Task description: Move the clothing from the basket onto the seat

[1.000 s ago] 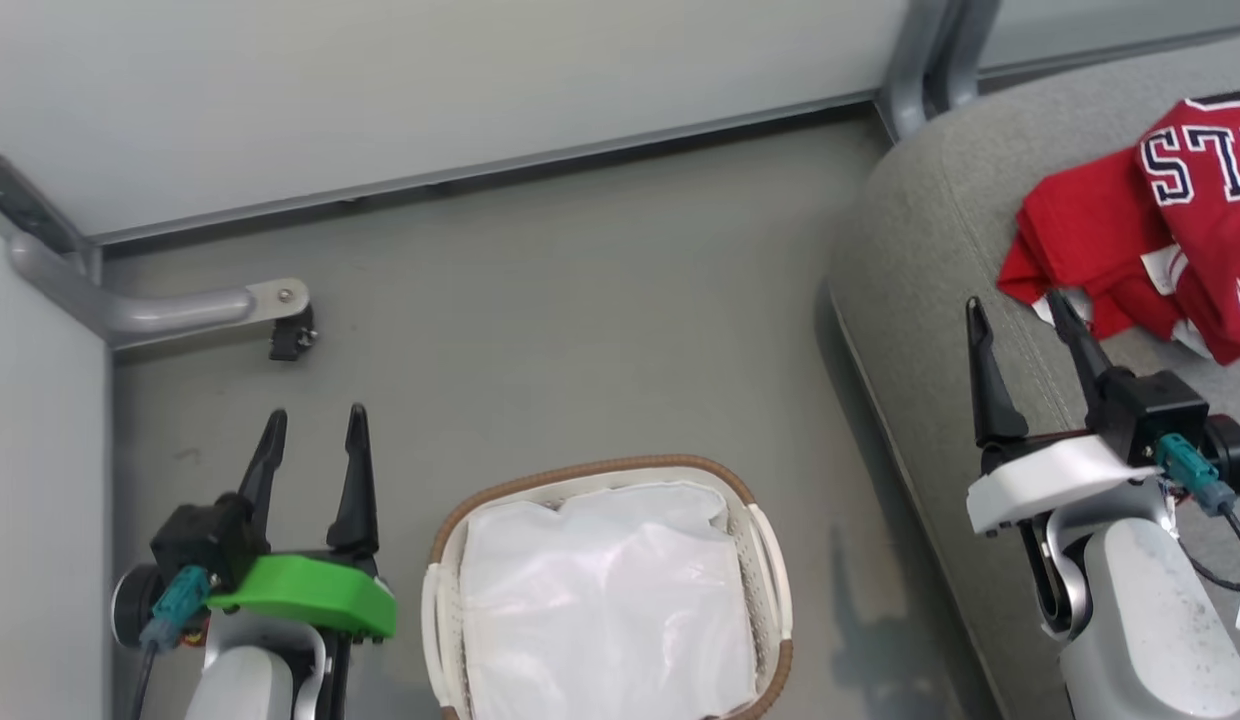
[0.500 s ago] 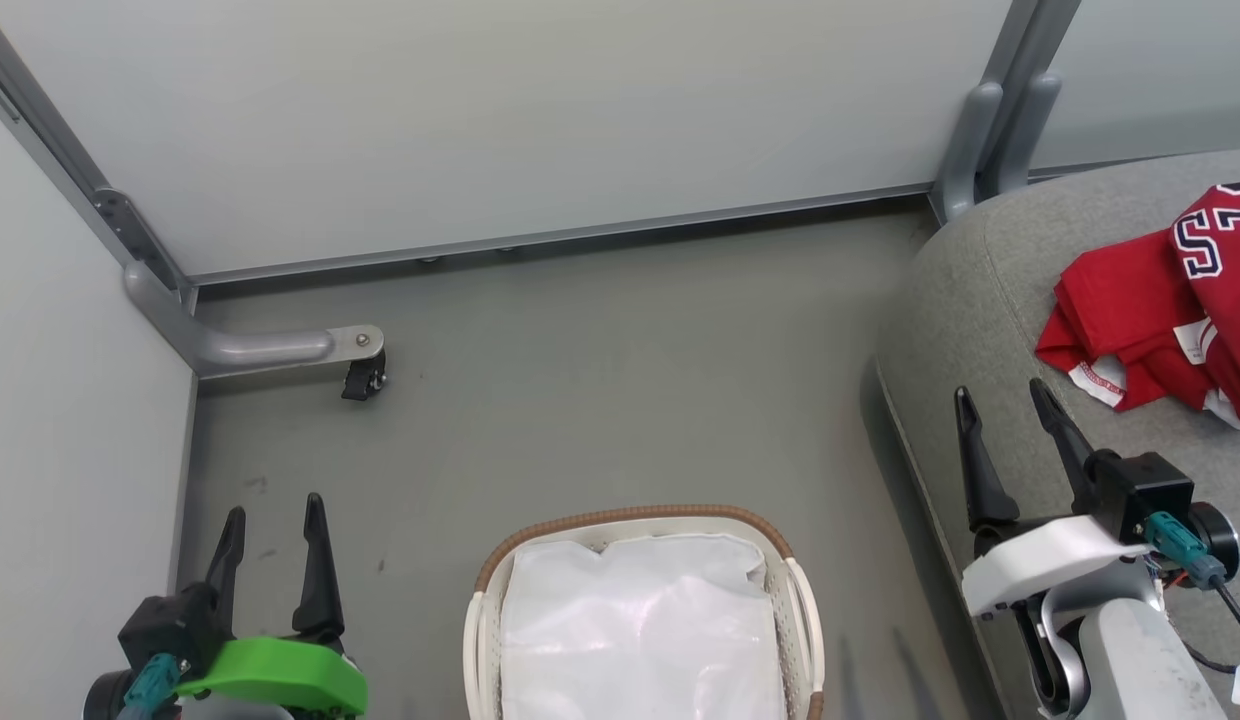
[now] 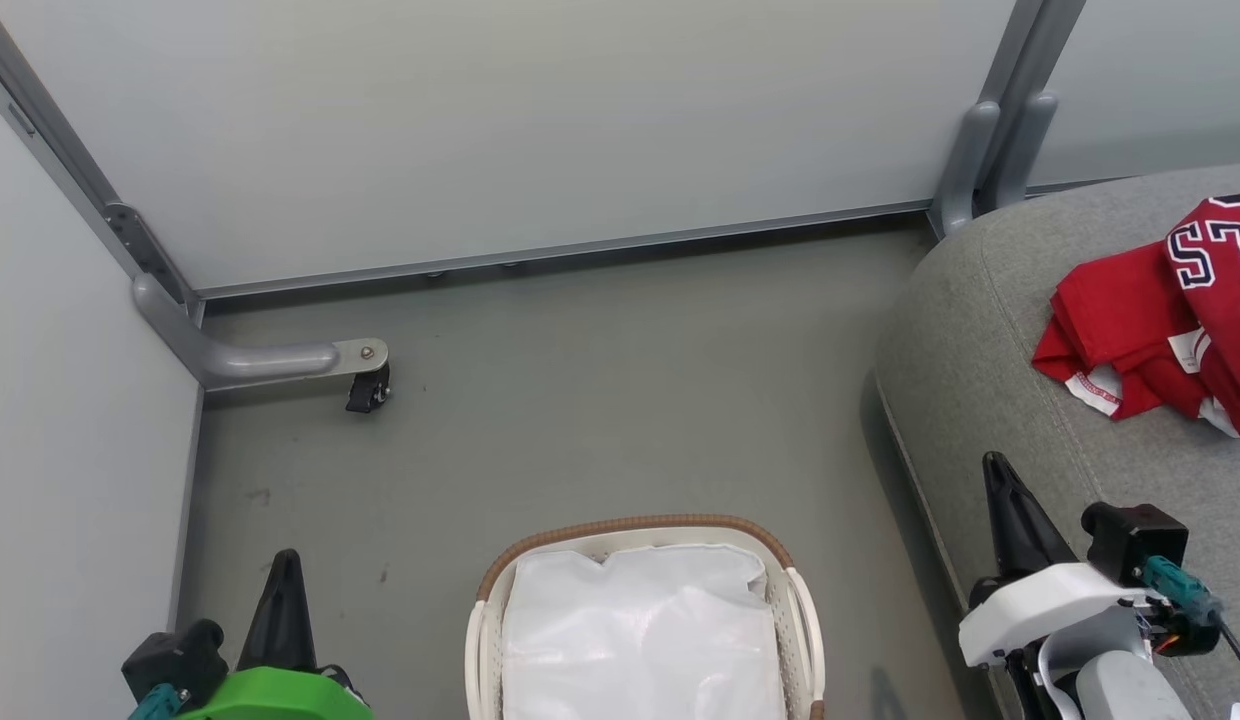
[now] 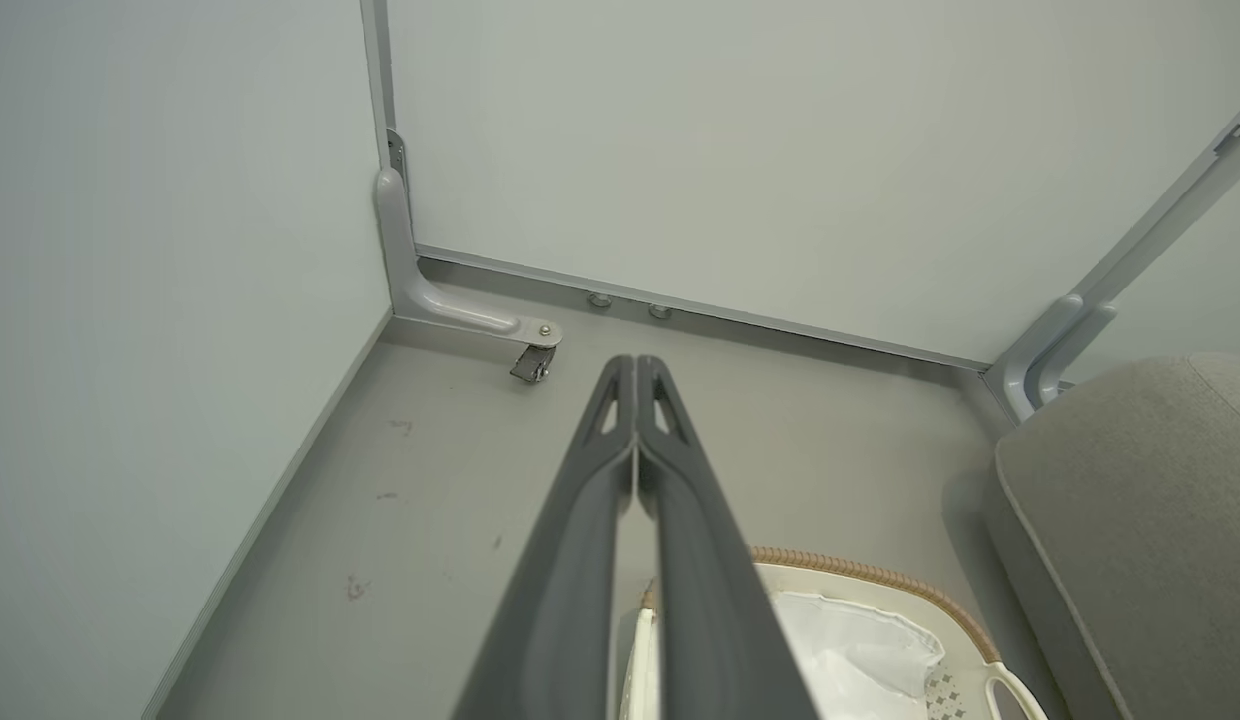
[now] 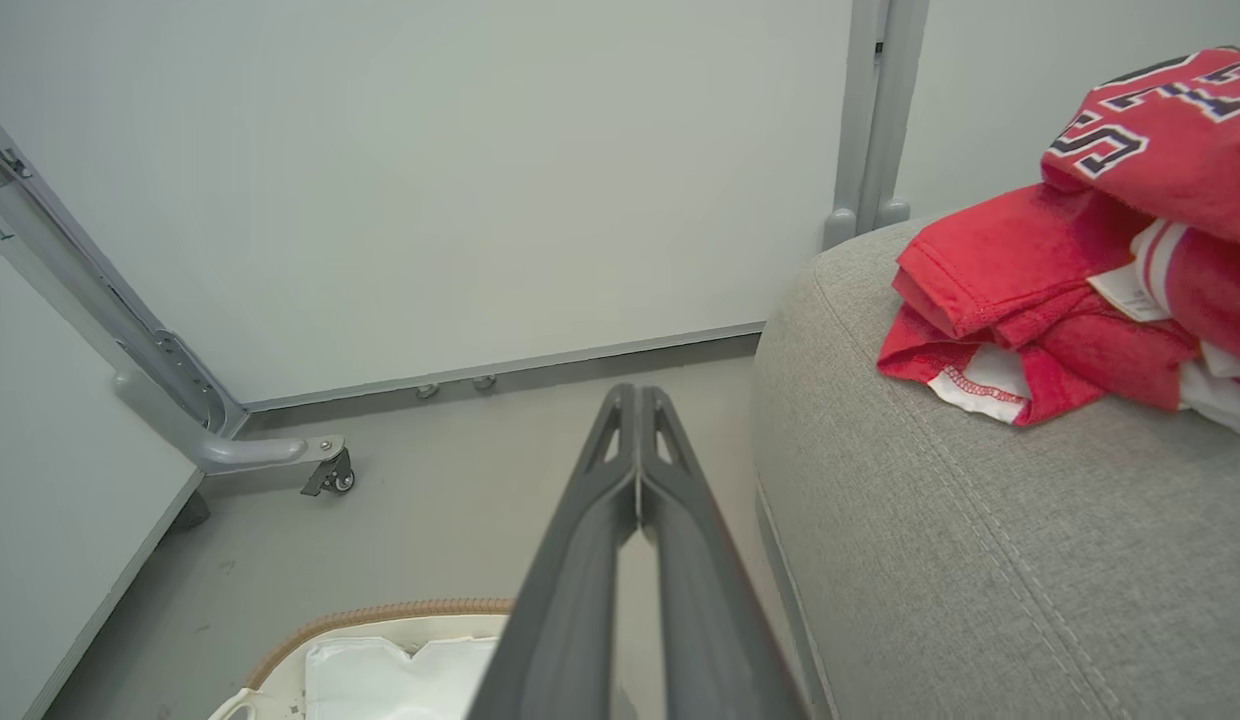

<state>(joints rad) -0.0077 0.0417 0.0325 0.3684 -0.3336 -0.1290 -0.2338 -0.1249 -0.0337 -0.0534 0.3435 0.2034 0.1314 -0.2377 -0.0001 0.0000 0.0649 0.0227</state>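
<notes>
The clothing sits on the grey seat (image 3: 980, 330) at the right edge of the head view. The plain red garment (image 3: 1105, 310) lies crumpled with a strip of white hem showing at its lower edge. The lettered jersey (image 3: 1220, 300) overlaps it on the right and is cut off by the frame. The laundry basket (image 3: 630, 525) stands on the grey floor (image 3: 600, 400) at bottom centre, left of the seat and apart from it, with the white liner (image 3: 640, 640) lying exposed inside.

At the bottom left, the left pincer (image 3: 285, 565) rises from its green mount (image 3: 280, 695). Its fingers are pressed together into one dark wedge with nothing between them. In the left wrist view they meet along their length above the floor, and the basket's woven rim shows at the lower right.

At the lower right, the right pincer (image 3: 997, 470) sits above its white mount (image 3: 1040, 605), in front of the seat's near edge. It is likewise pressed together and pinching nothing. In the right wrist view its tips point at the floor beside the seat, and the garments are at the upper right.

A small caster (image 3: 368, 388) hangs from a grey bracket at centre left.
</notes>
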